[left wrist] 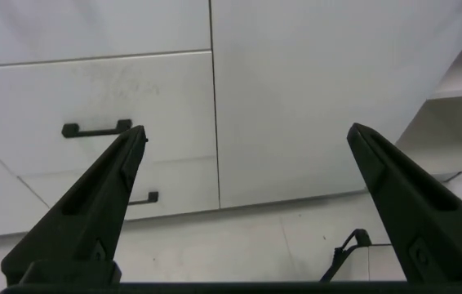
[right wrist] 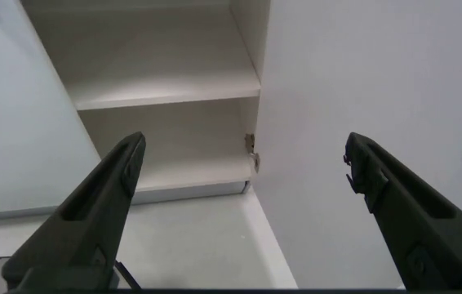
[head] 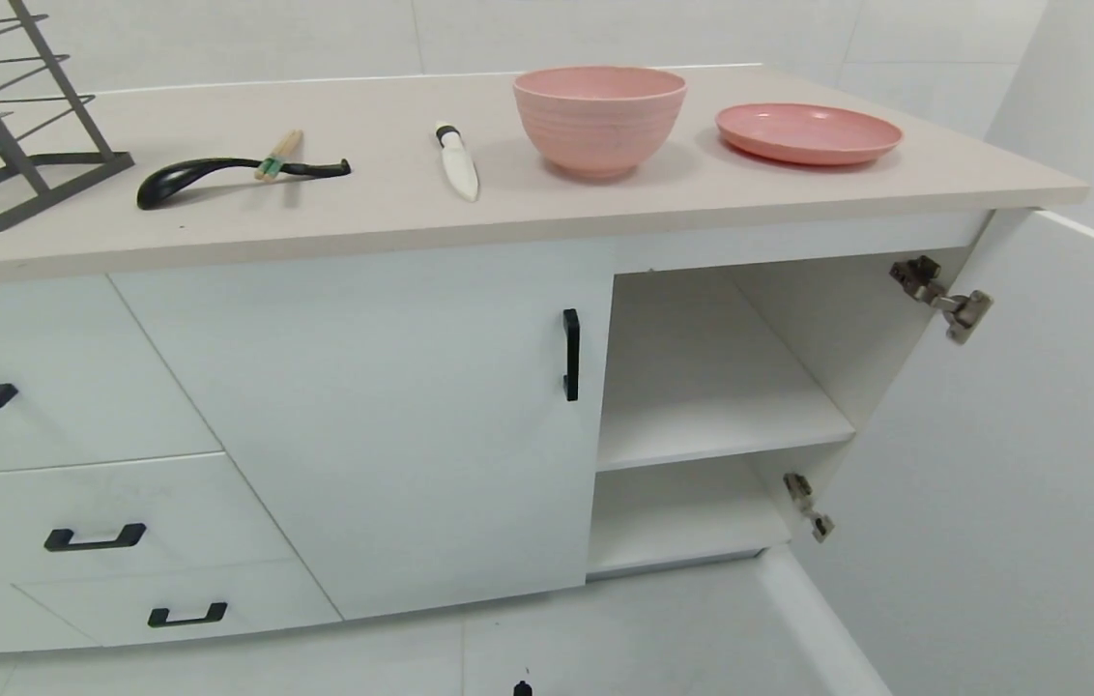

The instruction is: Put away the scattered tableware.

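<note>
Left gripper spread wide and empty before closed drawers, right gripper equally wide and empty facing open cabinet shelves, pink bowl, pink plate, white knife, black spoon under chopsticks, all on countertop

On the counter a deep pink bowl stands upright, with a shallow pink plate just to its right, a white knife lying flat to its left, and farther left a black spoon with wooden chopsticks across its handle.
</note>
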Controlling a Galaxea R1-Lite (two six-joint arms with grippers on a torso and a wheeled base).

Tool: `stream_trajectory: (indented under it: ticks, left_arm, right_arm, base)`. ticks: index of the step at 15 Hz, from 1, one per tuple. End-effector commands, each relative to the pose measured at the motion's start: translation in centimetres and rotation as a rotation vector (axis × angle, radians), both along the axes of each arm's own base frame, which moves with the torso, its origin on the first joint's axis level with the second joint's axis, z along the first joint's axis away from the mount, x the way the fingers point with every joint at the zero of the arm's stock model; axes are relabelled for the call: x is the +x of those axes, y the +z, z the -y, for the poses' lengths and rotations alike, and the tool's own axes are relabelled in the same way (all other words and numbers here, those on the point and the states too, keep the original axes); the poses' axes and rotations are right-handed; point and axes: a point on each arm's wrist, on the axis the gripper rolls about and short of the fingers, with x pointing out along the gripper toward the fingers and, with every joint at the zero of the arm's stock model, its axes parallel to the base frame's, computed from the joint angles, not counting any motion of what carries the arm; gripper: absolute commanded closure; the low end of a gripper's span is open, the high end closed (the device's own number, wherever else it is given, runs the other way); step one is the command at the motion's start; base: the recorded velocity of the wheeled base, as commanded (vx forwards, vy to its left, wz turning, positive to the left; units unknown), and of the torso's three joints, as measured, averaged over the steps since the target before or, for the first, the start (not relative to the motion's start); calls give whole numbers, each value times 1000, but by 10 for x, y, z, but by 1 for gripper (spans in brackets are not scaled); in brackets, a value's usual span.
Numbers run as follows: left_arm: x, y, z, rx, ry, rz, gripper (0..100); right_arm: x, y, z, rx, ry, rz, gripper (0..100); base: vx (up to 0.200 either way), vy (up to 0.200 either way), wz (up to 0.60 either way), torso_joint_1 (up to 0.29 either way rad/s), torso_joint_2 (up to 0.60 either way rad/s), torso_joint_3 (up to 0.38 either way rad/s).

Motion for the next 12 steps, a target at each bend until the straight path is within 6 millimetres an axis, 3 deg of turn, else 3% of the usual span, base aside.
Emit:
stream_trajectory:
  ticks: [1, 2, 6, 11, 12]
  left_arm:
    - [0, 0, 0, 1, 0, -4, 0]
    - [0, 0, 0, 0, -2, -4, 0]
    - [0, 0, 0, 0, 0, -4, 0]
    - [0, 0, 0, -6, 2, -3, 0]
    - [0, 0, 0, -5, 0, -2, 0]
  right_arm:
    - [0, 0, 0, 0, 0, -3, 0]
    - [0, 0, 0, 0, 0, -3, 0]
    - [0, 0, 0, 0, 0, -2, 0]
    - [0, 0, 0, 0, 0, -2, 0]
    - [0, 0, 0, 0, 0, -3, 0]
  base:
    - [200, 0, 0, 7, 2, -7]
    - [200, 0, 0, -2, 2, 2]
    - [0, 0, 0, 0, 0, 0]
    - [0, 0, -600, 5, 2, 1]
    - [0, 0, 0, 0, 0, 0]
